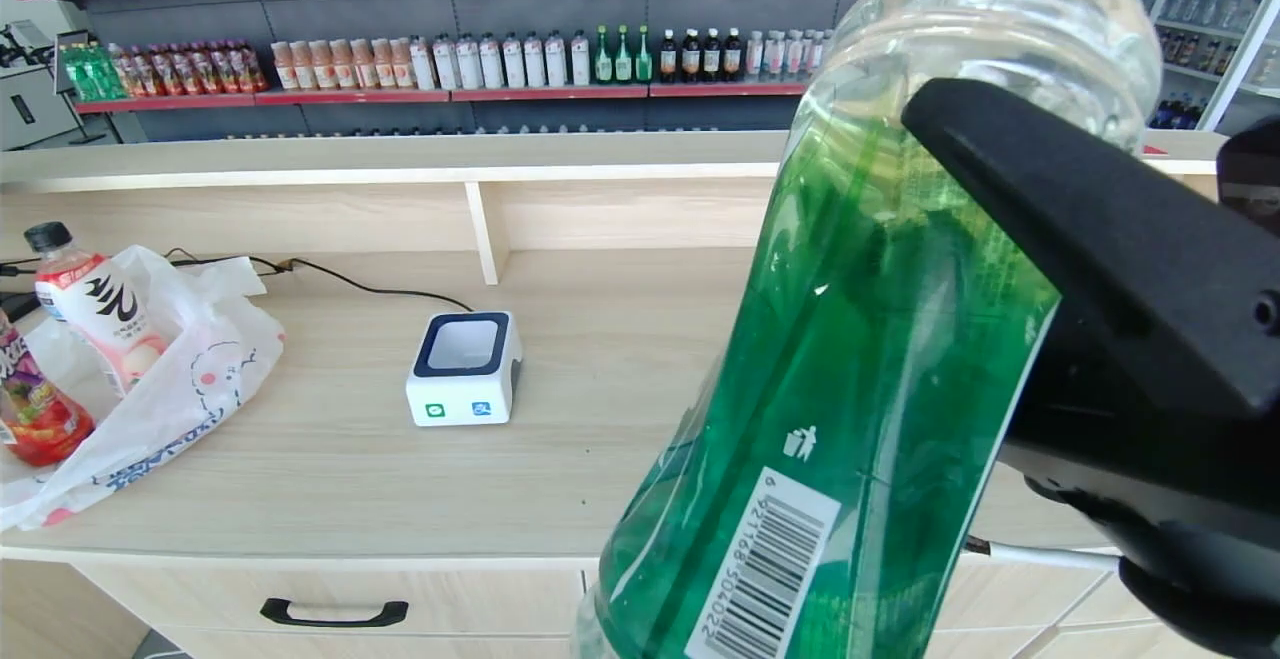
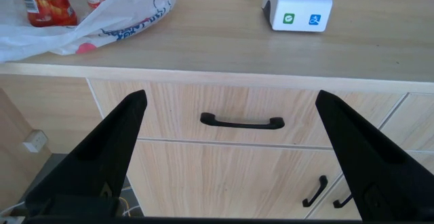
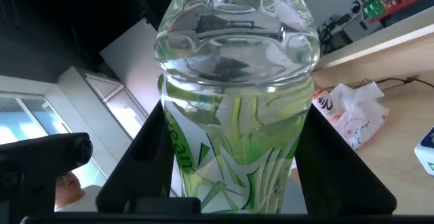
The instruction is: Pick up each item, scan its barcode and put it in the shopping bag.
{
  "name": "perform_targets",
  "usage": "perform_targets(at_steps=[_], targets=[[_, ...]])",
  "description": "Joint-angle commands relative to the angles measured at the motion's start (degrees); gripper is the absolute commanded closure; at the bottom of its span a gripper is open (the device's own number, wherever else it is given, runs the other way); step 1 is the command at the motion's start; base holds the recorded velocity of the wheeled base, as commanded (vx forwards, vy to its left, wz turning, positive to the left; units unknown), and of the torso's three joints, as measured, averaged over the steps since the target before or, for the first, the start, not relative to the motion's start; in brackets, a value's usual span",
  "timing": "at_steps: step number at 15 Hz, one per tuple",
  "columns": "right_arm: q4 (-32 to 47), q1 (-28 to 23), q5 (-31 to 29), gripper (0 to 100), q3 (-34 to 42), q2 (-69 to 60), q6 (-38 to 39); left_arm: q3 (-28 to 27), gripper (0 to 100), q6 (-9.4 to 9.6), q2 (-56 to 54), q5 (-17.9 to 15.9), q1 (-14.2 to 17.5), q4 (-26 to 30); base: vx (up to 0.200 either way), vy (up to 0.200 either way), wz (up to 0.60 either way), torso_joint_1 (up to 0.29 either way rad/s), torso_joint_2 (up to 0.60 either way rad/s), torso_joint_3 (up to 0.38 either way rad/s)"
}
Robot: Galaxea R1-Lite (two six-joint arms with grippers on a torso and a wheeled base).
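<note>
Plainly the job is partway through: the shopping bag (image 1: 190, 389) slumps at the worktop's (image 1: 620, 359) left edge with two drinks already in it, a peach drink with a black cap (image 1: 95, 314) and a red-labelled bottle (image 1: 35, 404) beside it. A third item, the green-labelled bottle (image 1: 880, 339), is up in the air over the worktop's front right part, clamped around its middle by the right gripper (image 3: 234, 122), whose two fingers press its sides. By my reckoning this one has yet to be shown to the scanner (image 1: 465, 367), which sits near the middle of the worktop, well apart from the bottle, window facing up, and then bagged. I cannot tell whether more items wait beyond that. From the head view the barcode (image 1: 765, 569) is plain on the label's lower part, turned towards the robot, not the scanner; the right wrist view misses it and looks along the bottle to its clear moulded end, with the bag beyond. The left wrist view adds the left gripper (image 2: 230, 98), spread wide and holding nothing, hanging below the worktop's front edge before a drawer handle (image 2: 241, 121).
</note>
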Motion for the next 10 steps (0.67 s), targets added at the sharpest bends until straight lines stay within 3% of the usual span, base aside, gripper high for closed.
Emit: perform_targets(at_steps=[1,8,10], targets=[[-0.06,-0.37,0.02,100,-0.07,0.41,0.00,0.00,0,0.00,0.06,0.01,0.00,-0.04,0.000,0.000,0.00,0.000,0.00,0.000],[-0.06,-2.31,-0.07,100,0.01,0.85,-0.17,0.00,0,-0.18,0.06,0.01,0.00,0.05,0.000,0.000,0.00,0.000,0.00,0.000],[-0.06,-6.18,0.02,100,-0.34,1.99,-2.28,0.00,0,-0.18,-0.02,0.01,0.00,0.05,0.000,0.000,0.00,0.000,0.00,0.000]])
